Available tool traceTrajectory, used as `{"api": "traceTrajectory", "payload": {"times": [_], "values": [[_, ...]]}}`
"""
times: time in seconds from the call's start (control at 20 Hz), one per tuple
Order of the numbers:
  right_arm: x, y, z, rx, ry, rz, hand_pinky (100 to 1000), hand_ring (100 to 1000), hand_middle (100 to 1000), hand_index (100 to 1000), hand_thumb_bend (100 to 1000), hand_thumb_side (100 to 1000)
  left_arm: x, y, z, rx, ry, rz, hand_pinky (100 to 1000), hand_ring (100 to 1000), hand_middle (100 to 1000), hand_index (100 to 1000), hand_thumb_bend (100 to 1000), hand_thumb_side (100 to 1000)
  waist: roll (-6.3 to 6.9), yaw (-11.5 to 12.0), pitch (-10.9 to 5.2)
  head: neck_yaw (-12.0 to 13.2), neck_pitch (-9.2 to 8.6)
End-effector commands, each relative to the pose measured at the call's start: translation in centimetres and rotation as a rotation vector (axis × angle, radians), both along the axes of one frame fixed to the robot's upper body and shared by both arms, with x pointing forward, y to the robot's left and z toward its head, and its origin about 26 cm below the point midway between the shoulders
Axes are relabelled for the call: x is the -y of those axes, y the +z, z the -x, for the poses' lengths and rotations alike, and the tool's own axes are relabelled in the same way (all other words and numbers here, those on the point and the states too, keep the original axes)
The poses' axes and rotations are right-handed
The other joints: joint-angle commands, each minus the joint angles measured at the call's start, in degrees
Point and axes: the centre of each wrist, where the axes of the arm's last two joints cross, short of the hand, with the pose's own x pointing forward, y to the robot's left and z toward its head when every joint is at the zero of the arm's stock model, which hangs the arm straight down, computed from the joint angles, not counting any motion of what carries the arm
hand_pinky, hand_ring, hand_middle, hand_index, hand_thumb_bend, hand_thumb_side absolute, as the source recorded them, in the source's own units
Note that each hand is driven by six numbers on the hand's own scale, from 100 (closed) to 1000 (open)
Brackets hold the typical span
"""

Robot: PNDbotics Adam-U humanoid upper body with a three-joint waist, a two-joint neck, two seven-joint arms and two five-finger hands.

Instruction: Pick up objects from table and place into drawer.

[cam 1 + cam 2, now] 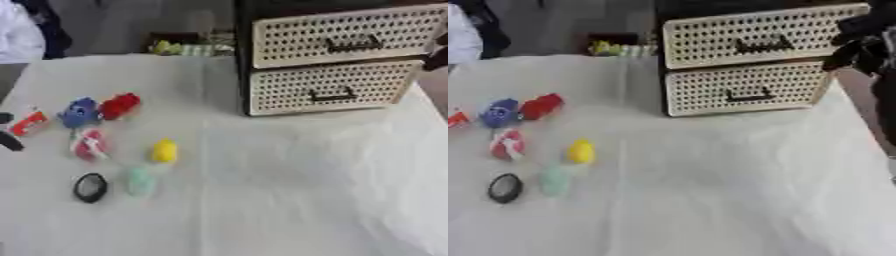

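Where the white cloth-covered table runs toward 1 o'clock, we note a cream perforated drawer unit in a dark frame, two drawers, dark handles, both pushed in. Toward 9 o'clock lies a loose cluster: red toy touching blue toy, pink-and-white piece, yellow egg shape, pale green piece, black oval. Details of each are too soft to identify. A red item sits at the left edge. Our right hand shows dark by the unit's upper right corner, cut off; whether its fingers are spread or curled we cannot tell.
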Motion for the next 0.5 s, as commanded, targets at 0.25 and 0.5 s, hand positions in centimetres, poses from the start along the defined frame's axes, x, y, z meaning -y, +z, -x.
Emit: {"api": "traceTrajectory", "payload": {"times": [0.25, 0.5], "values": [[0.9, 2.7, 0.6, 0.083, -0.041, 0.183, 528, 504, 554, 689, 100, 885, -0.5, 0.6, 0.2, 0.021, 0.010, -0.008, 358, 585, 602, 787, 100, 862, -0.38, -0.13, -1.48, -0.29, 0.30], [1.5, 5.7, 1.2, 0.175, -0.102, 0.462, 538, 513, 566, 708, 100, 957, -0.5, 0.6, 0.2, 0.022, 0.011, -0.014, 357, 584, 601, 787, 100, 864, -0.60, -0.24, -1.41, -0.40, 0.17]]}}
